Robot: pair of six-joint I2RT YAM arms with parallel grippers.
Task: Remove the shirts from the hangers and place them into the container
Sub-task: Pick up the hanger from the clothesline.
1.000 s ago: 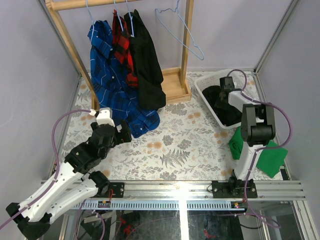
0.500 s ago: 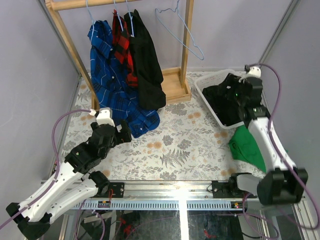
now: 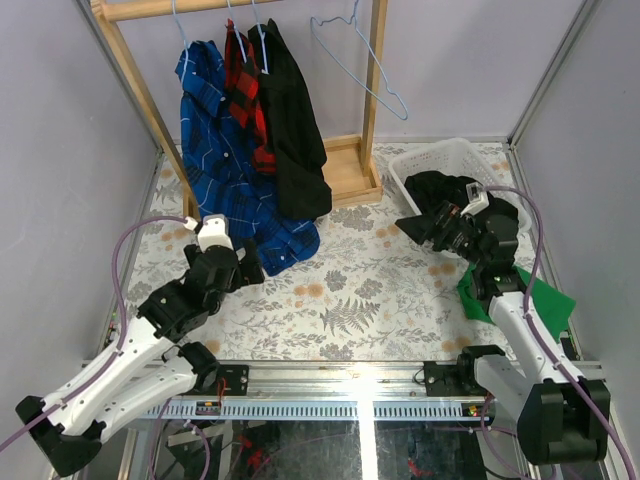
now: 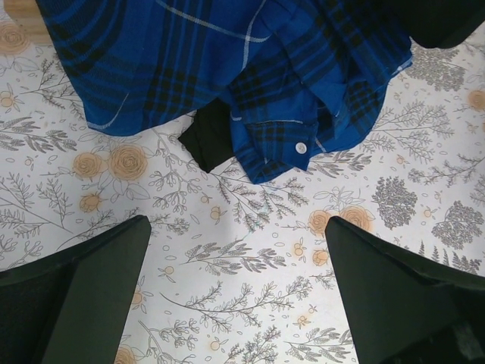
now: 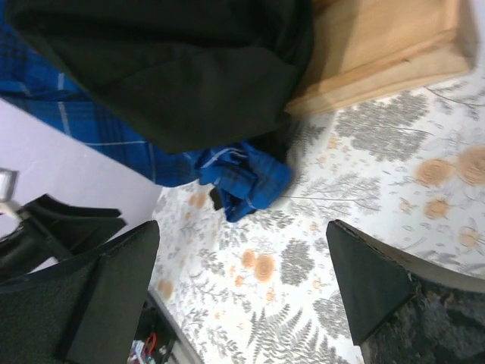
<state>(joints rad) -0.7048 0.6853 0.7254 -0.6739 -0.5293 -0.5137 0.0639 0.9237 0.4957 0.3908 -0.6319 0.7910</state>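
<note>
Floral-printed cloth covers the bench, matte and flat, with pale purple walls closing it in on three sides. Above it, the left end effector has its two dark, wedge-shaped fingers spread as wide as they go and holds nothing. In the left wrist view only printed ferns and roses lie between the parts of the left end effector. Just beyond its tips the blue plaid shirt pools on the bench in soft folds, thin white lines crossing the weave and a small white button at the hem. The right end effector is also fully spread and empty. It sits at the near-left corner of the container, a white plastic basket with lattice sides, and faces the rack. Whether it touches the rim cannot be told. A plain black shirt lies crumpled inside that basket, just behind the fingers. Seen from the right wrist, the right end effector frames open bench, with the hanging black shirt and the blue hem well apart from it. The blue shirt, a red-and-black plaid shirt and the black one hang side by side from thin light-blue wire hangers on the wooden rack. An empty hanger hangs to their right. A flat green cloth lies under the right arm.
</note>
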